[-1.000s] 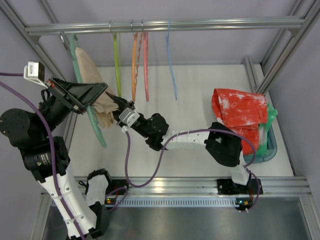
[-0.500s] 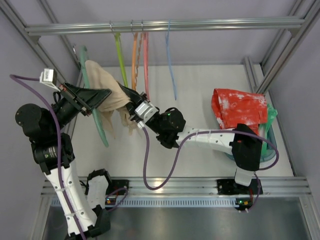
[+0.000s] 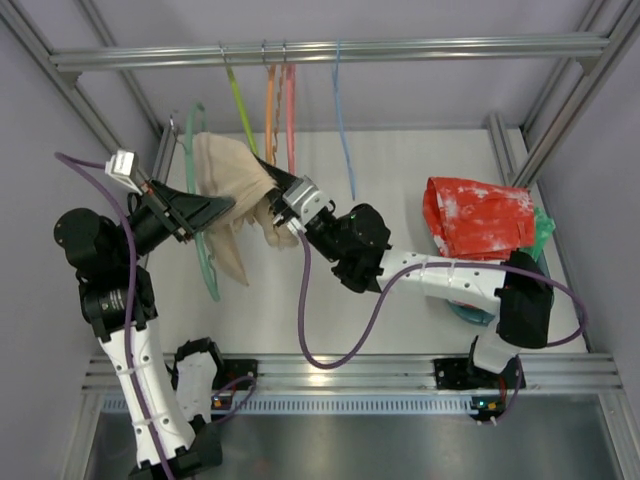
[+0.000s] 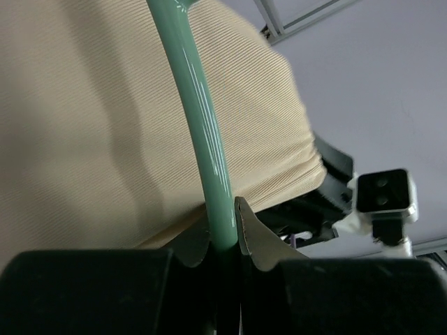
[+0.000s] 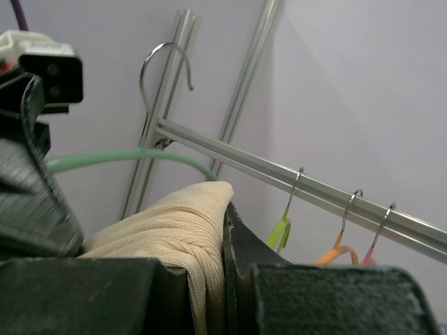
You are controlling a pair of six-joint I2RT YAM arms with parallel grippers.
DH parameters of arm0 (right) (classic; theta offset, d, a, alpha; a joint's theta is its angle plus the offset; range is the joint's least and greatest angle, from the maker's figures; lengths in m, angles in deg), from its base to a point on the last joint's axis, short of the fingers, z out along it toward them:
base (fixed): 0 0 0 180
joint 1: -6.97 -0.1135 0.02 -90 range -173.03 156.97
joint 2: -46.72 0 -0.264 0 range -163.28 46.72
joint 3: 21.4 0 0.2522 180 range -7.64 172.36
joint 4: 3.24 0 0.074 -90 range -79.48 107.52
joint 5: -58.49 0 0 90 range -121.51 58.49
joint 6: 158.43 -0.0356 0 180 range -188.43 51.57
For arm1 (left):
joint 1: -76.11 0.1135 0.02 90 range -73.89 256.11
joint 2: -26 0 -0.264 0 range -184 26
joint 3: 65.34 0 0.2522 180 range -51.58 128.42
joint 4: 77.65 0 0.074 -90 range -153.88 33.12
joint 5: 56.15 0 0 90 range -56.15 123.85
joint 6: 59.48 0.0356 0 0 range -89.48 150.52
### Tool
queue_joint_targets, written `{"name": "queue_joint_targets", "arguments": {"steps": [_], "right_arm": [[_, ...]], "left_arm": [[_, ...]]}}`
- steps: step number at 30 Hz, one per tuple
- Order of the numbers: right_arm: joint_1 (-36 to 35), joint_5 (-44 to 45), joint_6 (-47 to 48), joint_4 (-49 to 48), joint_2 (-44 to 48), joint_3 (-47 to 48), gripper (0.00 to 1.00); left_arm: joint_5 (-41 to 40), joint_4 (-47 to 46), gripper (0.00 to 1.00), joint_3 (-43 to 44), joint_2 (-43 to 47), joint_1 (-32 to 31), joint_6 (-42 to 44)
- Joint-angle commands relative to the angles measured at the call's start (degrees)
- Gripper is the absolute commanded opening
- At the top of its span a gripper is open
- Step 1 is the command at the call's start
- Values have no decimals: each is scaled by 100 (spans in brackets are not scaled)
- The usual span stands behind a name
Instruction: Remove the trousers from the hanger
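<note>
The teal hanger (image 3: 208,268) hangs tilted at the left, and its metal hook (image 5: 164,63) shows in the right wrist view. My left gripper (image 3: 226,204) is shut on the hanger's rod (image 4: 202,132), right beside the cloth. The beige trousers (image 3: 235,185) drape over the hanger and fill the left wrist view (image 4: 91,118). My right gripper (image 3: 274,202) is shut on a bunched fold of the trousers (image 5: 164,223), on the side opposite the left gripper. The hanger's arm (image 5: 126,157) curves behind that fold.
A lime-green hanger (image 3: 240,105), an orange one (image 3: 270,100), a pink one (image 3: 291,110) and a blue one (image 3: 343,130) hang from the top rail (image 3: 400,48). A red cloth with white blotches (image 3: 478,218) lies over a teal basket (image 3: 535,290) at the right.
Both grippers have moved right, carrying the hanger and trousers with them. The hanger's hook has shifted right, away from the left frame post. Both grips stay shut.
</note>
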State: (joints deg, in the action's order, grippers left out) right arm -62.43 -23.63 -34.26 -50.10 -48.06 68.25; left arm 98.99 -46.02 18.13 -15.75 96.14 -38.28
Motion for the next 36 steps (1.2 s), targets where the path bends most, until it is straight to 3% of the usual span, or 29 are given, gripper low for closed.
{"name": "queue_joint_targets", "arguments": {"steps": [1,6,13,16,25,36], "right_arm": [[199,591,-656,233,697,724,0],[357,1084,-1474,1094,987,1225,0],[375,1286,-2327,2079,1409,1691,0],[375,1374,-2582,2423,1594,1832,0],[358,1243,-3153,3424,2191,2096,0],[593,1357,-3617,4619,3614,1297,0]], "left_arm": [[244,-495,0,-352,54,10,349],[560,-207,0,-634,229,1,867],[500,2348,0,-591,238,-8,3438],[254,3052,0,-617,273,-8,4125],[7,3372,0,-994,352,-8,4453],[-406,3355,0,-740,274,-8,4708]]}}
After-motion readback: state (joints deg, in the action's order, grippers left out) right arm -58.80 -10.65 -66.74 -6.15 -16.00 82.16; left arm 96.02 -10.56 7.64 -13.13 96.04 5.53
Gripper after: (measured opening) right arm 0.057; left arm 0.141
